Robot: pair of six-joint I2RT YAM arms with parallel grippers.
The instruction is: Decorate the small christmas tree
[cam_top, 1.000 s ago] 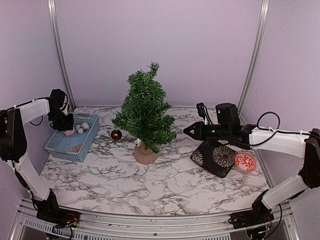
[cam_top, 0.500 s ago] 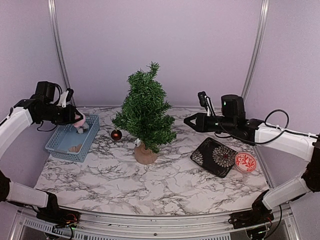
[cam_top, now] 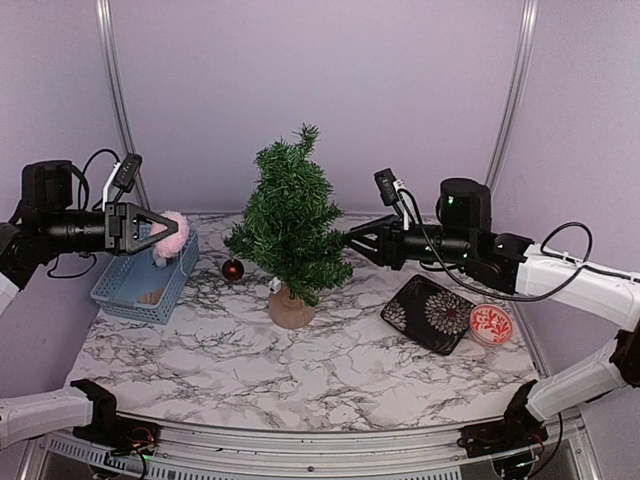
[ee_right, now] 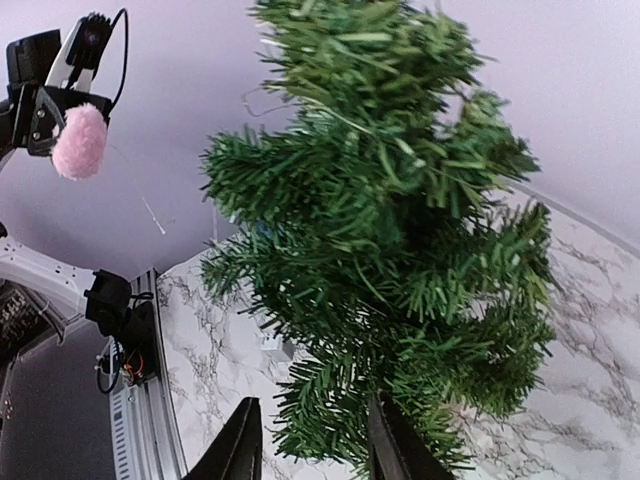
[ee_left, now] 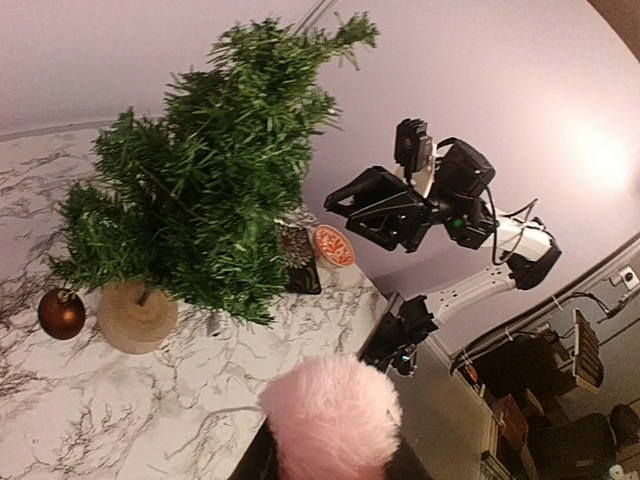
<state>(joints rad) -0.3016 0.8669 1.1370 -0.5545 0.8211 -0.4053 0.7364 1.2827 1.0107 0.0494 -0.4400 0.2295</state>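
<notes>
The small christmas tree [cam_top: 290,220] stands mid-table on its tan stump [cam_top: 291,308]. A dark red bauble [cam_top: 232,269] hangs by its lower left branches. My left gripper [cam_top: 168,232] hovers above the blue basket [cam_top: 140,285], left of the tree, shut on a fluffy pink pom-pom [cam_top: 174,231]. The left wrist view shows the pom-pom [ee_left: 335,420] filling the jaws, with the tree [ee_left: 200,200] ahead. My right gripper [cam_top: 350,241] is open at the tree's right side. In the right wrist view, lower branch needles [ee_right: 330,420] lie between its fingers [ee_right: 240,448].
The basket holds a few small ornaments [cam_top: 152,296]. A black patterned plate [cam_top: 432,313] and a red round disc [cam_top: 491,324] lie at the right. A small white tag [cam_top: 276,285] lies by the stump. Metal rails run along the near table edge.
My left gripper lifted the pink pom-pom out of the basket and swung it up towards the tree. My right gripper moved left to the tree's branches and its jaws widened.
</notes>
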